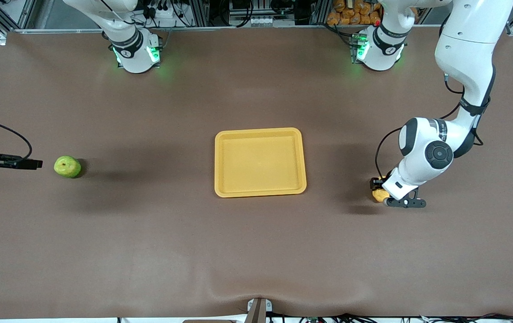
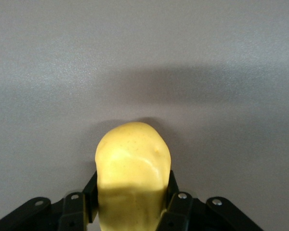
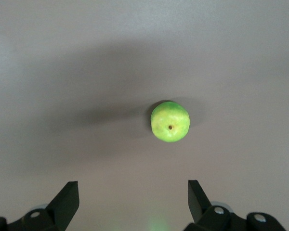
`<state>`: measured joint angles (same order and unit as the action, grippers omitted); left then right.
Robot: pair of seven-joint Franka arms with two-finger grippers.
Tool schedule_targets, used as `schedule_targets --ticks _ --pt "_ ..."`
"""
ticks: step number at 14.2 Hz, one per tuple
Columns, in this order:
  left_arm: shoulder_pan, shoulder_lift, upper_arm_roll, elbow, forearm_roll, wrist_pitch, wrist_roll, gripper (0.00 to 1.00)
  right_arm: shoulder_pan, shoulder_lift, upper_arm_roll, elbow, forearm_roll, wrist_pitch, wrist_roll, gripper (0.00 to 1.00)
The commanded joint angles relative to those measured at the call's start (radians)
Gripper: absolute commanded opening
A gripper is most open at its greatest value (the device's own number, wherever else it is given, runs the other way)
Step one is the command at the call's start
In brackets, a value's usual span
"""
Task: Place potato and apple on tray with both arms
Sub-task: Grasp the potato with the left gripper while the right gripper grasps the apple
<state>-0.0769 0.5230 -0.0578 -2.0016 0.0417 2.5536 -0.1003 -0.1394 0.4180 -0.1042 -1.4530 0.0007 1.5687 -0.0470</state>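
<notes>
From the front view, my left pincer is down at the worktop toward my left arm's end, clamped on the potato; the tray sits mid-worktop with nothing in it; the apple rests on the worktop toward my right arm's end, well apart from the tray. In my left wrist view, my fingers press both flanks of the potato. In my right wrist view, my right pincer hangs spread wide over the worktop near the apple, holding nothing.
</notes>
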Motion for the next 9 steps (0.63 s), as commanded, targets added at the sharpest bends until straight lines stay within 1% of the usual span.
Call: schedule_targets --ticks 1,2,5,7,9 --pt "-0.003 -0.033 0.001 0.004 0.018 -0.004 -0.006 0.00 -0.049 0.048 0.014 -0.016 -0.010 0.065 -0.058 1.00" --pt "-0.001 -0.055 0.000 0.001 0.018 -0.010 -0.012 0.00 -0.066 0.059 0.015 -0.038 -0.010 0.098 -0.082 1.00" --pt "0.000 -0.127 -0.005 0.007 0.018 -0.097 -0.018 0.00 -0.082 0.081 0.014 -0.104 -0.010 0.175 -0.086 1.00" --pt "0.002 -0.171 -0.005 0.009 0.018 -0.159 -0.021 0.00 -0.097 0.084 0.014 -0.177 -0.010 0.253 -0.085 1.00" --pt "0.002 -0.207 -0.005 0.014 0.018 -0.219 -0.021 0.00 -0.097 0.084 0.014 -0.228 -0.008 0.298 -0.085 1.00"
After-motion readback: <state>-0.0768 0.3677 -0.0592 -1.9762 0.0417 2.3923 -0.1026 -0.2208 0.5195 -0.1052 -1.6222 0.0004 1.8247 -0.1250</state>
